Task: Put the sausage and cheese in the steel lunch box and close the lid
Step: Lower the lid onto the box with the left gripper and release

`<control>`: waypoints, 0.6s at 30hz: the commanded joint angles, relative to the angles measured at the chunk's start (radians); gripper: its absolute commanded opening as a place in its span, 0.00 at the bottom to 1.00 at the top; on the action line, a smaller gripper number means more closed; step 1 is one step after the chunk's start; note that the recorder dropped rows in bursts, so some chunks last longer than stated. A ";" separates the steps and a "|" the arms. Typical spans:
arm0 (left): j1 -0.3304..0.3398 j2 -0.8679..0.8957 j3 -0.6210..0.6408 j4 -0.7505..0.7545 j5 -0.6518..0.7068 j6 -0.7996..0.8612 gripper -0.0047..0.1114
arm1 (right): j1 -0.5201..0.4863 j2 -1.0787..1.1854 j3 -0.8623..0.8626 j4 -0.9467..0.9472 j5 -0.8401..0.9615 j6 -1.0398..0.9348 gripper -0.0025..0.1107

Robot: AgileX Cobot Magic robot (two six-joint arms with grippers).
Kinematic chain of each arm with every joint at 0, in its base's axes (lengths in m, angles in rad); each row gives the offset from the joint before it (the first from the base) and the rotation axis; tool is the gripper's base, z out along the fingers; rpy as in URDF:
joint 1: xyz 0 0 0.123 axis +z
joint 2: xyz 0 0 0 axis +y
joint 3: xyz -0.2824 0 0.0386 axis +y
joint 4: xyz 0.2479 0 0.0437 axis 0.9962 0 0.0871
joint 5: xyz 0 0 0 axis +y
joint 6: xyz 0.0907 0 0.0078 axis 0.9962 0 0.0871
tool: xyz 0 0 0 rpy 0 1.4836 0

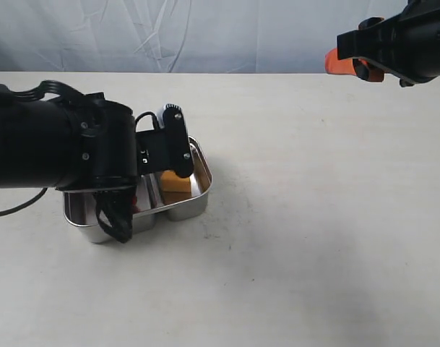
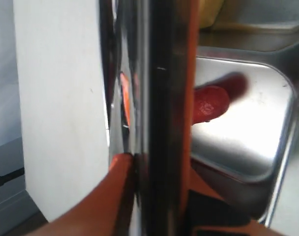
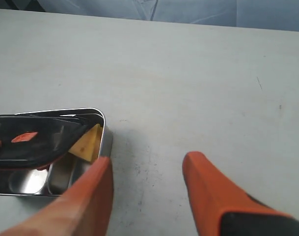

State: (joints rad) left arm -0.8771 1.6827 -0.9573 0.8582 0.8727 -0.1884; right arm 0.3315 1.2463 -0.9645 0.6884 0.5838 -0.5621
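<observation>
Pale tabletop (image 1: 313,217), wrinkled light cloth behind.

- Left of the exterior view: the left gripper (image 1: 165,152) is low over the steel lunch box (image 1: 194,206). In its wrist view the fingers (image 2: 115,196) straddle the rim of the lid (image 3: 41,140), seen edge-on. Cannot tell whether they pinch it or only flank it.
- Sausage (image 2: 208,103) lies in the box's left compartment. Cheese (image 1: 178,182) is in the right one, against the far wall.
- Lid is tilted over the box, not seated, with its orange valve tab (image 3: 24,136) facing up.
- Far right: the right gripper (image 3: 147,162) is high and well clear, fingers spread, nothing between them.

Judgement: the lid looks light, stiff and slick. Hold it by the rim, then press flat near the centre so the seal beds evenly. The steel box may skate on the table.
</observation>
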 commanded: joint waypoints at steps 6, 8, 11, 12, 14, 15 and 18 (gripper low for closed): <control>-0.005 0.004 0.012 -0.216 -0.019 0.016 0.47 | -0.005 -0.005 0.003 -0.008 0.002 -0.001 0.43; -0.005 0.004 0.012 -0.244 -0.005 0.016 0.51 | -0.005 -0.005 0.003 -0.008 0.002 -0.001 0.43; -0.005 0.004 0.012 -0.287 0.009 0.025 0.56 | -0.005 -0.005 0.003 -0.008 0.002 -0.001 0.43; -0.005 0.004 0.012 -0.296 0.012 0.039 0.56 | -0.005 -0.005 0.003 -0.008 0.002 -0.001 0.43; -0.005 0.004 0.012 -0.303 0.016 0.043 0.57 | -0.005 -0.005 0.003 -0.008 0.002 -0.001 0.43; -0.005 0.004 0.012 -0.303 0.016 0.043 0.57 | -0.005 -0.005 0.003 -0.008 0.002 -0.001 0.43; -0.005 0.004 0.012 -0.299 0.017 0.043 0.57 | -0.005 -0.005 0.003 -0.008 0.002 -0.001 0.43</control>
State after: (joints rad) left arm -0.8771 1.6861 -0.9480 0.5695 0.8821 -0.1472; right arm 0.3315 1.2463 -0.9645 0.6884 0.5878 -0.5600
